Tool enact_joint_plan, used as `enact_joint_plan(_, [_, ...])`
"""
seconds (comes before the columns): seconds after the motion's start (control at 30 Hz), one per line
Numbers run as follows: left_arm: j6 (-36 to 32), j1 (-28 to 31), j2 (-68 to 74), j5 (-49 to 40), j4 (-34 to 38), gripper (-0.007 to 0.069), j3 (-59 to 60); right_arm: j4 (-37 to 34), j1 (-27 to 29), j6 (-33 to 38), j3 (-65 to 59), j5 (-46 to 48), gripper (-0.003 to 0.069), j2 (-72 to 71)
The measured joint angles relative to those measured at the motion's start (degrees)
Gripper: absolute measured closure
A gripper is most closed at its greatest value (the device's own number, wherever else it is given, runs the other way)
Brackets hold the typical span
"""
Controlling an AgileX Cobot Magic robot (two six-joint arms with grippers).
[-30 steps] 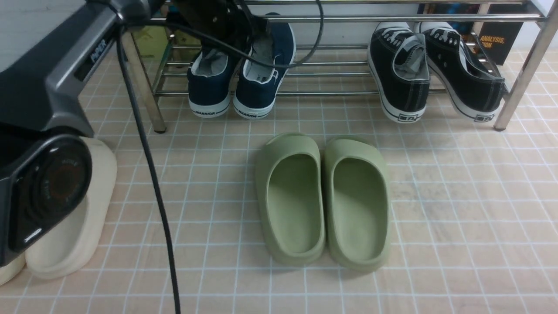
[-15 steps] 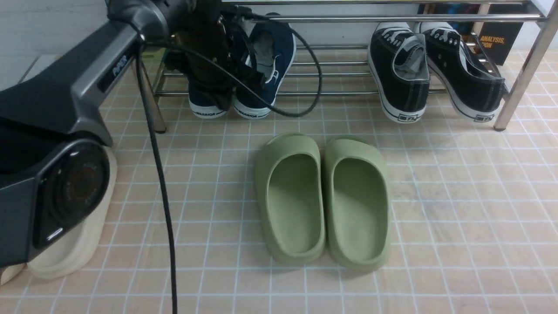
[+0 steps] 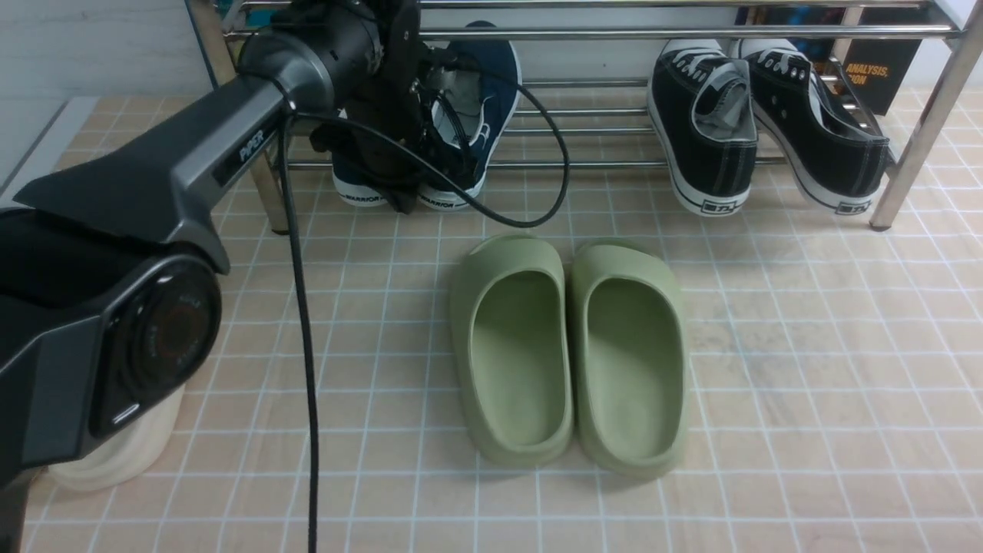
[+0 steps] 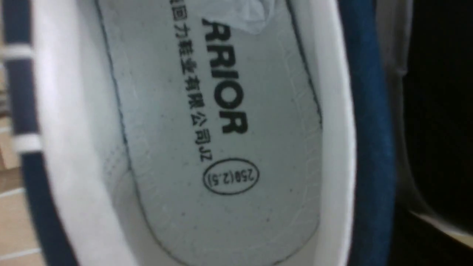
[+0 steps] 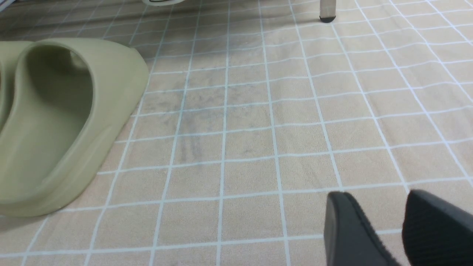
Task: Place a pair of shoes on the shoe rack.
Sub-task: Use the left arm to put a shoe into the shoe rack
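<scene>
Left gripper (image 3: 401,192), in the front view, hangs with jaws together at the navy shoes (image 3: 472,115) sitting on the shoe rack (image 3: 614,32); any pinch on them is hidden. Its wrist view fills with one shoe's insole (image 4: 221,129). Right wrist view: right gripper (image 5: 388,232), fingers apart, empty, above the floor (image 5: 258,147) near a green slipper (image 5: 63,118).

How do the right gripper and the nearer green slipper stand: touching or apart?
Apart. The right wrist view shows several floor tiles between the right gripper and the green slipper.
</scene>
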State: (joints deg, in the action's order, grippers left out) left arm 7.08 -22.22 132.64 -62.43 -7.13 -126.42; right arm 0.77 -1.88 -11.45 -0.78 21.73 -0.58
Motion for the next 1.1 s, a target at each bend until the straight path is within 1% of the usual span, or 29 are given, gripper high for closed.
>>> enact_joint_plan(0.13, [0.2, 0.0, -0.1, 0.9, 3.0, 0.0601, -0.1, 0.0, 0.0, 0.0, 0.0, 0.0, 0.0420, 0.0])
enact_joint_plan(0.3, [-1.8, -0.1, -0.9, 1.8, 5.7, 0.0599, -0.1, 0.0, 0.0, 0.0, 0.0, 0.0, 0.0420, 0.0])
enact_joint_plan(0.47, [-2.0, -0.1, -2.4, 1.6, 6.5, 0.0594, -0.1, 0.0, 0.0, 0.0, 0.0, 0.0, 0.0420, 0.0])
enact_joint_plan(0.63, [-4.0, -0.1, -5.9, -1.7, 5.9, 0.0592, -0.1, 0.0, 0.0, 0.0, 0.0, 0.0, 0.0420, 0.0])
enact_joint_plan(0.73, [-4.8, -0.1, -8.0, -3.8, 3.3, 0.0592, -0.3, 0.0, 0.0, 0.0, 0.0, 0.0, 0.0420, 0.0])
enact_joint_plan(0.8, [-4.6, -0.1, -9.5, -6.3, -1.9, 0.0592, -0.4, 0.0, 0.0, 0.0, 0.0, 0.0, 0.0420, 0.0])
enact_joint_plan(0.87, [-3.1, -0.1, -10.1, -7.2, -7.1, 0.0590, -0.4, 0.0, 0.0, 0.0, 0.0, 0.0, 0.0420, 0.0])
enact_joint_plan(0.9, [-2.9, -0.1, -10.1, -7.3, -7.6, 0.0590, -0.4, 0.0, 0.0, 0.0, 0.0, 0.0, 0.0420, 0.0])
enact_joint_plan(0.93, [-0.9, 0.0, -10.1, -7.4, -10.7, 0.0589, -0.4, 0.0, 0.0, 0.0, 0.0, 0.0, 0.0420, 0.0])
enact_joint_plan(0.97, [0.5, 0.1, -10.1, -7.5, -12.3, 0.0588, -0.2, 0.0, 0.0, 0.0, 0.0, 0.0, 0.0420, 0.0])
enact_joint_plan(1.03, [3.0, 0.6, -10.3, -6.4, -13.9, 0.0587, 0.9, 0.0, 0.0, 0.0, 0.0, 0.0, 0.0420, 0.0])
enact_joint_plan(1.1, [4.5, 1.4, -11.0, -4.1, -13.3, 0.0587, 3.1, 0.0, 0.0, 0.0, 0.0, 0.0, 0.0420, 0.0])
